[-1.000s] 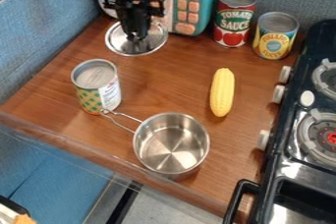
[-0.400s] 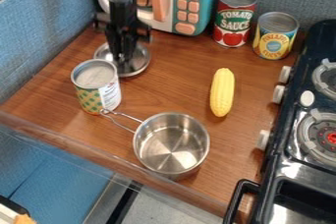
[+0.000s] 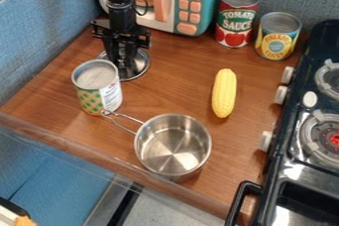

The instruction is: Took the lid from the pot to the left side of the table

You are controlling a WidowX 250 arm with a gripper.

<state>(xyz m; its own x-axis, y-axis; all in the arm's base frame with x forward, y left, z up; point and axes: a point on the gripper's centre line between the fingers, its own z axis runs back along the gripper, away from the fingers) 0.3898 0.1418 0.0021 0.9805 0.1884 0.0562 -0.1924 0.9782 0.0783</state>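
Just beside the patterned can, the black gripper was at the metal lid; I couldn't tell whether it gripped. The pot stood near the can.

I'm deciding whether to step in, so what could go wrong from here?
The lid lies right beside the pineapple-patterned can, so a sideways nudge might knock or shift that can. The tool is down over the lid, so moving off carelessly could drag it along.
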